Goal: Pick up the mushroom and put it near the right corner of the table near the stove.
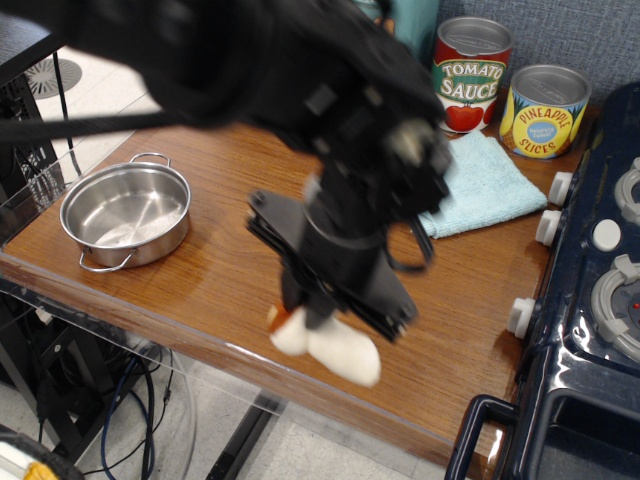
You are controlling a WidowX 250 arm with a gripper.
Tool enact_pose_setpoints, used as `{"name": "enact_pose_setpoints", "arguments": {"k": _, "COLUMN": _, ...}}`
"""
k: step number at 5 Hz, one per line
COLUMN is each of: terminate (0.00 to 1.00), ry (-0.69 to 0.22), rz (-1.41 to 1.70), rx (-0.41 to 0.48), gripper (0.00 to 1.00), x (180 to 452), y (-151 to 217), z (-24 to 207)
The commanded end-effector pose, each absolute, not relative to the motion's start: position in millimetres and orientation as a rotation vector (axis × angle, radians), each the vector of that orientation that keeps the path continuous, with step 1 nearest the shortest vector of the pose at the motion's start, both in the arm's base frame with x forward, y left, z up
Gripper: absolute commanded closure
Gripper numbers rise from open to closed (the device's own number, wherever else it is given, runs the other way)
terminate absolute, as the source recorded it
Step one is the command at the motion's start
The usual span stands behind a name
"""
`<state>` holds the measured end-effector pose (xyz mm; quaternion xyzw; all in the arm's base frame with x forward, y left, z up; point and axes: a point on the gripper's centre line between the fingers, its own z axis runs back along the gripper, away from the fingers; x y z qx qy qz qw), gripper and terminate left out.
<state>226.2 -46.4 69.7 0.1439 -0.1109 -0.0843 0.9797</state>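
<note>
**Plush mushroom in the air near the front edge**

Standing here watching: the black robot gripper (318, 318) has its jaws clamped on the soft plush mushroom with the cream-white stem and a sliver of brown cap (330, 342), hanging over the front part of the glossy reddish-brown wooden table (200, 275). It's blurry, so exactly where the jaws bite is hard to tell. Looks feather-light and squishy to me, so I'd guess it deforms rather than slips; the thick stem seems the best place to pinch. The dark navy toy stove with white round knobs (590, 300) sits at the right. Also around: a shiny steel pot (125, 214), a fuzzy light-blue cloth (480, 180), and two printed tins (510, 90).
</note>
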Motion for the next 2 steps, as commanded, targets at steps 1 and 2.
{"name": "enact_pose_setpoints", "arguments": {"k": 1, "terminate": 0.00, "ry": -0.230, "rz": -0.167, "rx": 0.292, "gripper": 1.00, "x": 239.8, "y": -51.3, "z": 59.9}}
{"name": "enact_pose_setpoints", "arguments": {"k": 2, "terminate": 0.00, "ry": -0.217, "rz": -0.168, "rx": 0.280, "gripper": 1.00, "x": 248.8, "y": -59.9, "z": 54.9}}
